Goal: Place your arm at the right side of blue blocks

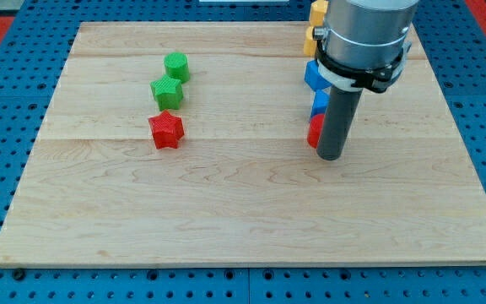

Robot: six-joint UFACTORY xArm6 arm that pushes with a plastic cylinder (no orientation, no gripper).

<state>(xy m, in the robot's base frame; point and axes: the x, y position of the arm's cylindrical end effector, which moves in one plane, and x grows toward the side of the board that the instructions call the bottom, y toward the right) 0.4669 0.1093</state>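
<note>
In the camera view my tip (pixel 331 157) rests on the wooden board (pixel 226 211) toward the view's right, a bare rod end with nothing to open or close and nothing carried — it simply stands on the surface. The two blue blocks lie just to the view's left of the rod and above the tip: the upper blue block (pixel 313 76) peeks out from under the arm's grey collar, and the lower blue block (pixel 319 104) sits directly beneath it, its shape too hidden to name. Below those, touching or nearly touching the rod's left flank, is a red block (pixel 315 131), also mostly hidden. Two yellow blocks (pixel 315 13) stack along the view's top edge beside the arm. So the blues form a short column running top to bottom, and my tip is already on its right-hand side, a little lower than the column. I judge that little or no travel remains, perhaps a small slide toward the view's top. Well apart on the view's left are a green cylinder (pixel 176 66), a green star and a red star (pixel 166 130).
</note>
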